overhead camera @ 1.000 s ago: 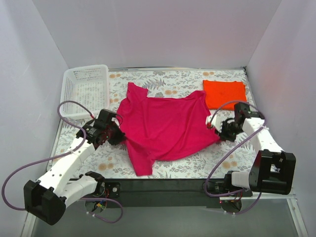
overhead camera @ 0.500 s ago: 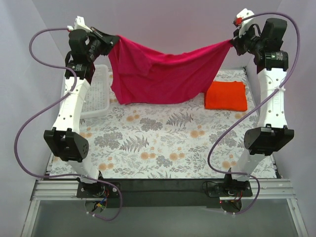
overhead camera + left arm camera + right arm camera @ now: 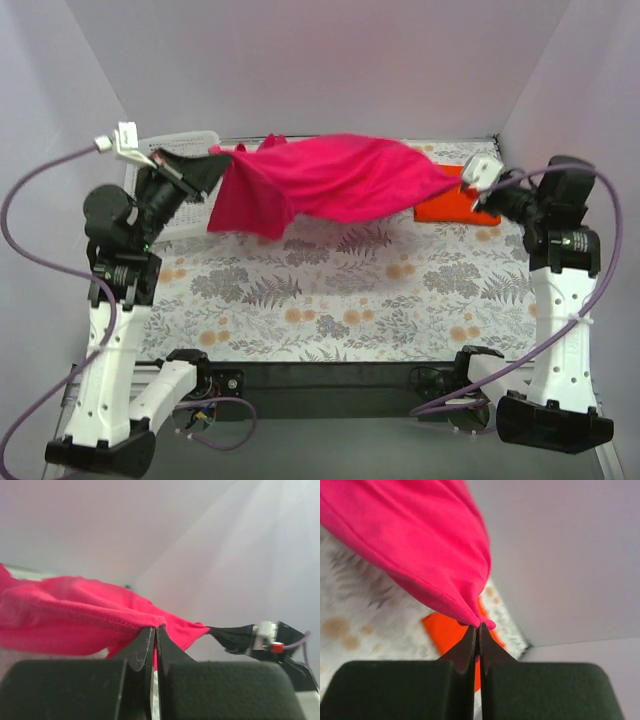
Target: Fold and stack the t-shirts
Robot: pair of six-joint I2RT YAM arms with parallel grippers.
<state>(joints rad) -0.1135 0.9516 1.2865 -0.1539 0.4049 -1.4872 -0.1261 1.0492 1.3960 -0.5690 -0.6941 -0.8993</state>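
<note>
My left end effector (image 3: pixel 155 630) and right end effector (image 3: pixel 476 627) are each pinched shut on the magenta t-shirt (image 3: pixel 330 180), slung above the far edge of the counter (image 3: pixel 330 300). The orange t-shirt (image 3: pixel 445 210) lies folded at the far right corner. Lowering evenly, cloth taut, should land it flat.

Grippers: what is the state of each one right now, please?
Left gripper: closed, holding one end of the magenta-pink t-shirt.
Right gripper: closed, holding the other end of it.
</note>
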